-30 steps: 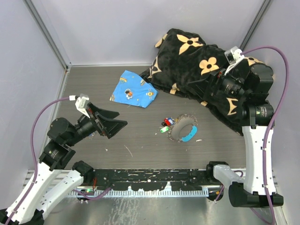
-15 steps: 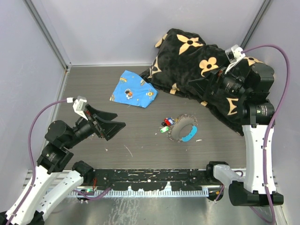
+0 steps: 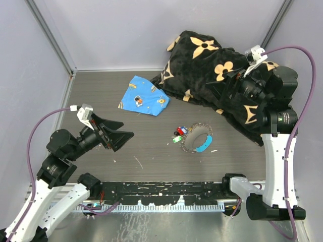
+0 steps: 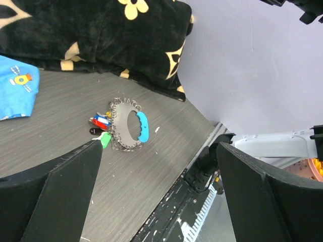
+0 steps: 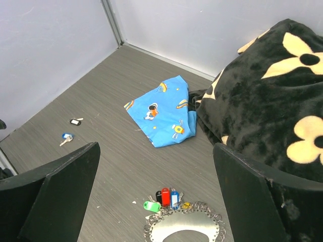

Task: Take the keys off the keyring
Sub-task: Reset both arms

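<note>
The keyring [image 3: 196, 137], a dark ringed loop with a light-blue curved piece [image 3: 204, 146], lies flat on the grey table right of centre. The keys [image 3: 178, 134], with red, green, blue and dark heads, fan out from its left side. It also shows in the left wrist view [image 4: 125, 132] and at the bottom of the right wrist view [image 5: 187, 227], with the keys [image 5: 165, 197] still on it. My left gripper [image 3: 129, 129] is open and empty, well to the left of the keys. My right gripper [image 3: 220, 93] is open and empty, above the black blanket, behind the keyring.
A black blanket with tan flowers [image 3: 212, 65] is heaped at the back right. A blue printed cloth [image 3: 144, 97] lies behind the keys. Two small loose tags [image 5: 75, 121] [image 5: 65, 137] lie far left in the right wrist view. A rail [image 3: 166, 194] runs along the near edge.
My left arm has drawn back a little to the left and towards the near edge. My right wrist has shifted slightly. The keyring and keys have not moved.
</note>
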{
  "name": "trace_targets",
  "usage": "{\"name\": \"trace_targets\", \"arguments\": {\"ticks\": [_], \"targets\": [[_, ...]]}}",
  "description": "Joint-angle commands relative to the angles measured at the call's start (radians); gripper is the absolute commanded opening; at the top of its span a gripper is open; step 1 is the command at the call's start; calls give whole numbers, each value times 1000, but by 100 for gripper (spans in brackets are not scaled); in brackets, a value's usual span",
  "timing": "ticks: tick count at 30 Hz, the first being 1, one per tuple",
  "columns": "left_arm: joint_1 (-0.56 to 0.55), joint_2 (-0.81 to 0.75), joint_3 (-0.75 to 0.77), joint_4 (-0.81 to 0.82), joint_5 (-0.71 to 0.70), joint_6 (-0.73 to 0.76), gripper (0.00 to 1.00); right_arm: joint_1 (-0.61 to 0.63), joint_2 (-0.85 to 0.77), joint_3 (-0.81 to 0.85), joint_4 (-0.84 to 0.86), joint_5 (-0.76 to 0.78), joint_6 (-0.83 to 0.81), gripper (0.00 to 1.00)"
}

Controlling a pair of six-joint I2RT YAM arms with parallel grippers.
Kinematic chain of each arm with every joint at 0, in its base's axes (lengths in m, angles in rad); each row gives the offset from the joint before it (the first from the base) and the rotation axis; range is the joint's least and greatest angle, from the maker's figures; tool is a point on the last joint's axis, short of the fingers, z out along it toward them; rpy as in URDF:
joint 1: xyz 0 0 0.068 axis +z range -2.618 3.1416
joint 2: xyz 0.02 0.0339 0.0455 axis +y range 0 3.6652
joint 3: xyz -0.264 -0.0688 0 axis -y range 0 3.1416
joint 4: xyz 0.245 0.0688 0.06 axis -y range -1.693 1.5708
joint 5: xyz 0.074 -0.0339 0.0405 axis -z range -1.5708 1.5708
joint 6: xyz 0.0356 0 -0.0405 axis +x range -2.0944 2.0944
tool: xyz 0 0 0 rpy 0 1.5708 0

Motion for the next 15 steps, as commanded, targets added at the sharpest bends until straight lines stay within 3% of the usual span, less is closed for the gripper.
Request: {"name": "trace_targets", "arguments": {"ticks": [1,15], "targets": [[-3,13,50,7,-10,37,98,-4,2,54,16,29,-29,100],[-4,20,76,-11,-29,46,98,-3,2,80,-5,86,-63,100]]}}
